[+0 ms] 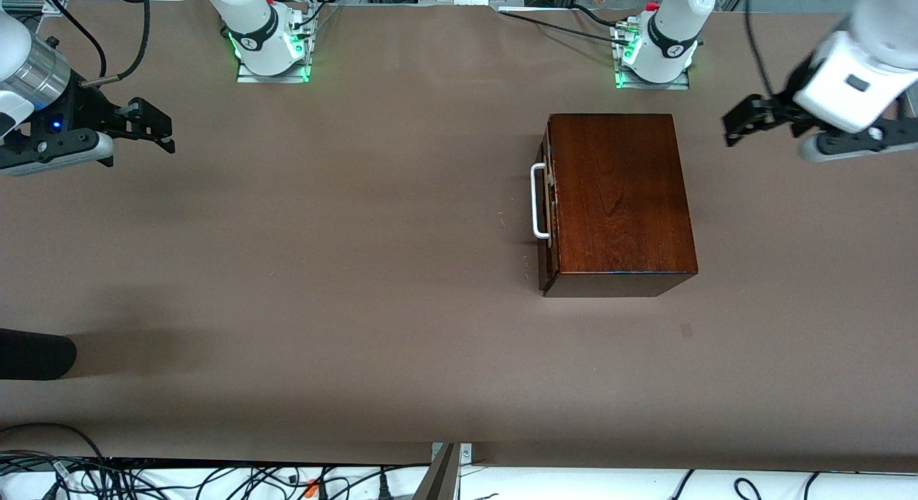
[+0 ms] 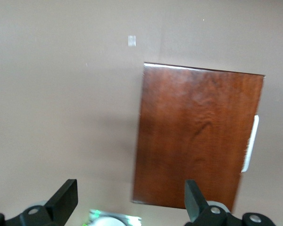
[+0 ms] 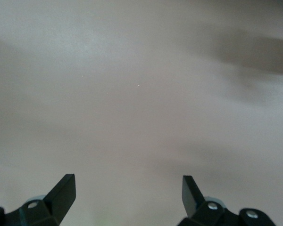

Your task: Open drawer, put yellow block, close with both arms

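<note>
Nearest to the front camera, at the right arm's end of the bench (image 1: 358, 306), a rounded black thing (image 1: 32, 354) pokes in from the edge and throws a soft shadow on the brown cover. I cannot tell what it is.

Farther from the camera, toward the left arm's end, stands the box (image 1: 618, 199), dark glossy mahogany, flat on the bench. Its drawer (image 1: 549, 206) is shut, the front flush with the box. The white handle (image 1: 538, 201) sticks out from that front and points toward the right arm's end. The left wrist view also shows the top of the box (image 2: 198, 136) and the handle (image 2: 251, 143) at its edge.

No yellow block shows in any view.

Both arms hang in the air, well apart from the box. The left claw (image 1: 746, 120) is over the bare bench at the left arm's end, its fingers (image 2: 66, 197) spread wide, holding nothing. The right claw (image 1: 154, 123) is over the bare bench at the right arm's end, its fingers (image 3: 63, 190) also wide and empty.

Farthest away, the two arm bases (image 1: 271, 52) stand at the bench edge with green lights.
</note>
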